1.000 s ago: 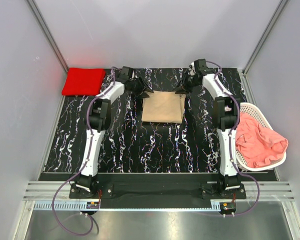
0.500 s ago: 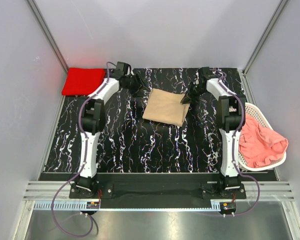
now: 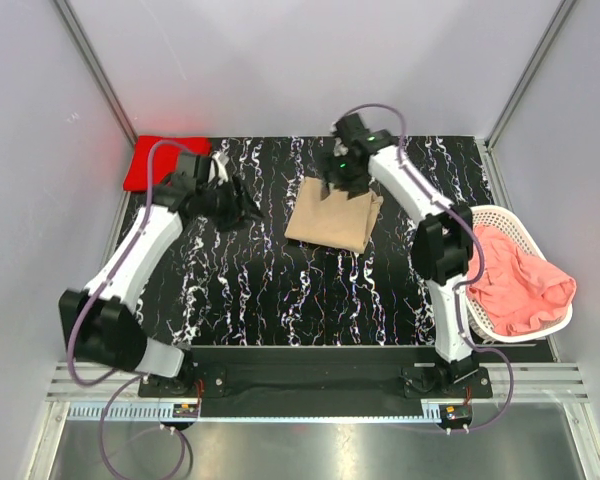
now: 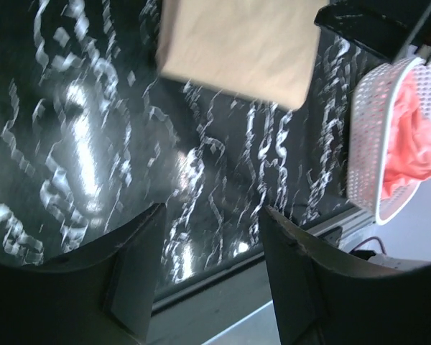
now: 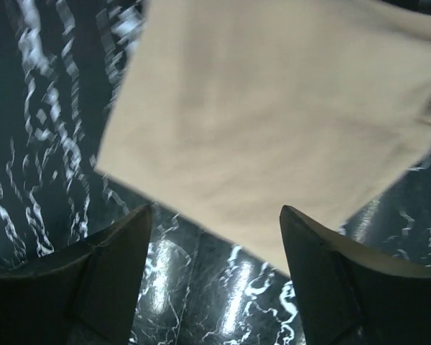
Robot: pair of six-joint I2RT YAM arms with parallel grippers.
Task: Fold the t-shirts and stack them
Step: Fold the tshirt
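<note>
From above, I saw the folded tan shirt [image 3: 330,215] lying flat on the black marbled worktop [image 3: 280,290], toward the far middle. The red shirt [image 3: 152,162] sat folded in the far left corner. The pink shirt [image 3: 515,280] lay crumpled in the white basket [image 3: 528,333] at the right edge. The left claw [image 3: 235,205] hung over bare worktop between the red shirt and the tan shirt. The right claw [image 3: 342,182] hung over the tan shirt's far edge.

Through the left wrist camera, the left claw [image 4: 208,266] stood wide with nothing between its fingers [image 4: 129,277], only worktop below. The tan shirt [image 4: 237,47] lay well ahead, the basket [image 4: 366,136] off to one side.

Through the right wrist camera, the right claw [image 5: 215,277] stood wide and empty. The tan shirt [image 5: 273,115] filled most of the view just ahead of its fingers [image 5: 330,287].
</note>
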